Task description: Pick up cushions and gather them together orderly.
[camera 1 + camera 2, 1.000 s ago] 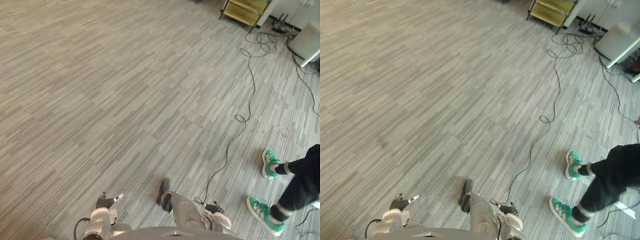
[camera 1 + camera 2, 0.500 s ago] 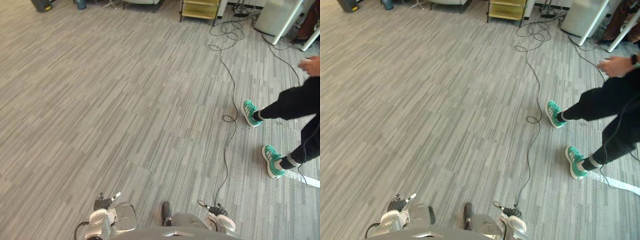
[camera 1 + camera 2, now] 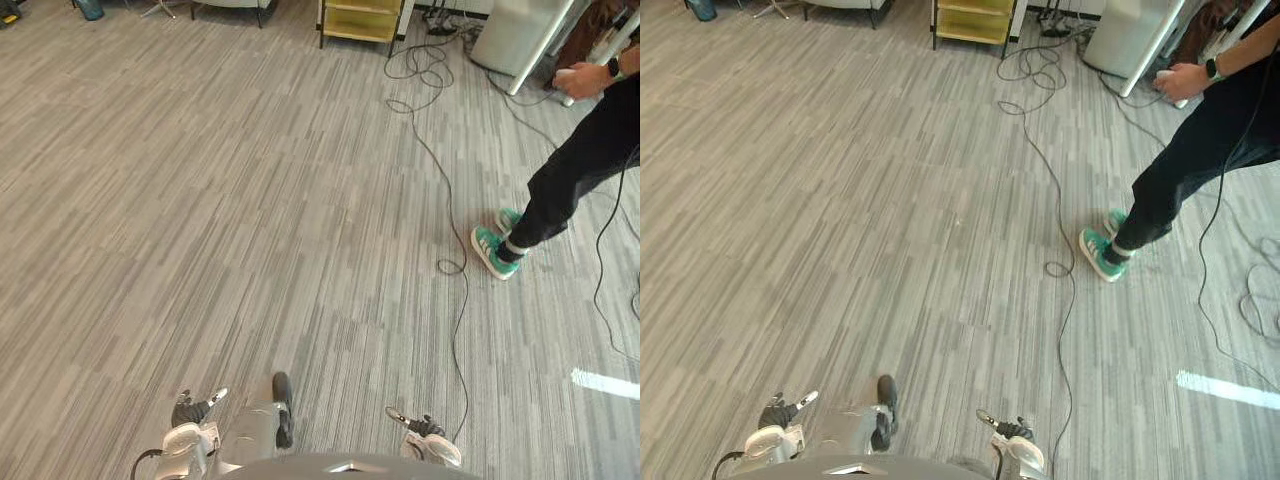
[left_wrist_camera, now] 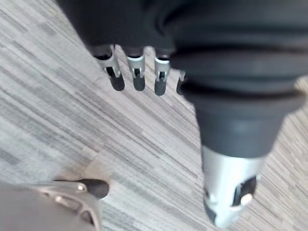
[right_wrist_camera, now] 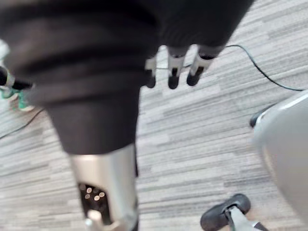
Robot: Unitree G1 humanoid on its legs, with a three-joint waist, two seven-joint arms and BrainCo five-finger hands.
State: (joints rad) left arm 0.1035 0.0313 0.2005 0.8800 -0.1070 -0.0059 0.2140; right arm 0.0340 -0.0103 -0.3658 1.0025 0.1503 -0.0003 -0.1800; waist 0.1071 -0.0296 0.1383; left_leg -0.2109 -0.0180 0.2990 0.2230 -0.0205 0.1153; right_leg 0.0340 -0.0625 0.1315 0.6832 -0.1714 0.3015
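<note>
Grey plank floor (image 3: 200, 200): open ahead and leftward, free beneath left hand (image 3: 190, 410) and right hand (image 3: 422, 427). Right side: a person (image 3: 565, 175) in green shoes (image 3: 492, 252) stands there. Far edge: yellow shelf unit (image 3: 360, 18), white cabinet (image 3: 510, 32).

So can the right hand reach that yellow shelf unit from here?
Probably not: the right hand hangs low at the robot's side, and the yellow shelf unit stands far across the floor.

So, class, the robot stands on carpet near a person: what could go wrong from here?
1. A person in green shoes stands close on the robot's right; a turn that way might bump them.
2. The yellow shelf lies ahead, so walking straight on could end in a collision.
3. The left robot hand and right robot hand hang open, holding nothing, so roaming near both seems likely.
</note>
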